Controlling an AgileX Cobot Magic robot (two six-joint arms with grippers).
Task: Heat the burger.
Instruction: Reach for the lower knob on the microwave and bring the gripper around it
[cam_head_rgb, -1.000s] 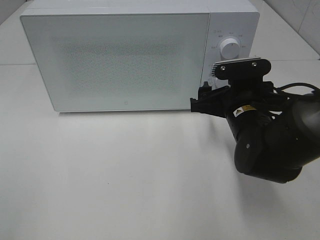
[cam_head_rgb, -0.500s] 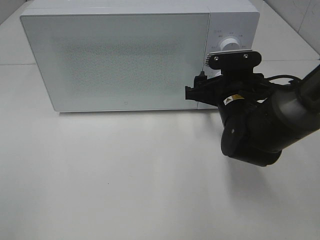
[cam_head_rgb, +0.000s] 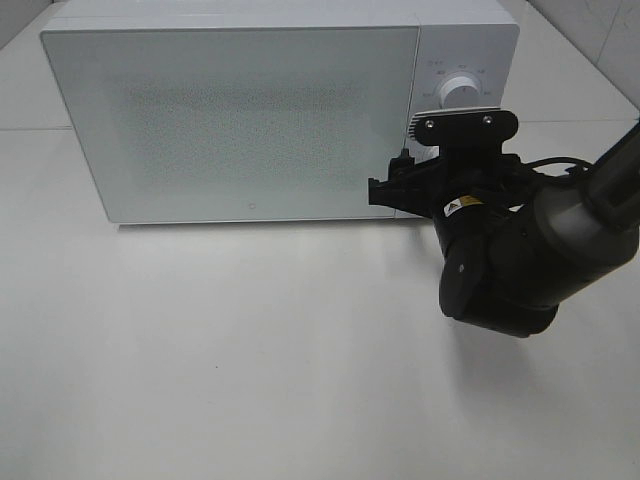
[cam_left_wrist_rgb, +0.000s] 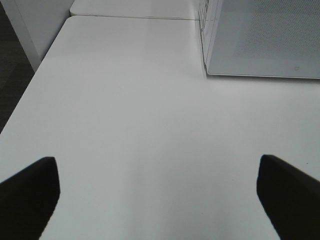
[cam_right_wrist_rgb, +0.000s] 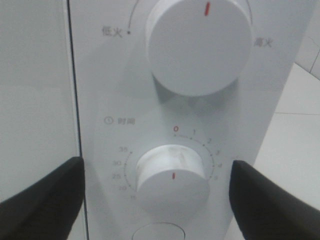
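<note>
Exterior high view: a white box-shaped microwave oven (cam_head_rgb: 250, 110) stood at 12 o'clock on the plain white surface (cam_head_rgb: 250, 350), its frosted door (cam_head_rgb: 240, 115) closed. The black right arm (cam_head_rgb: 520, 260) came in from 3 o'clock and reached the control panel at the oven's 3 o'clock end.

In the right wrist view, the right end effector (cam_right_wrist_rgb: 155, 170) had its two dark fingers (cam_right_wrist_rgb: 45, 195) apart, one on each side of the small white round timer dial (cam_right_wrist_rgb: 172, 175), with a gap to the dial on both sides. That dial sat at 6 o'clock from the large white round power knob (cam_right_wrist_rgb: 200, 45).

In the left wrist view, the left end effector (cam_left_wrist_rgb: 157, 170) was spread wide over bare surface, clamped on nothing.

The burger showed in none of the views, so I cannot tell where it was.
</note>
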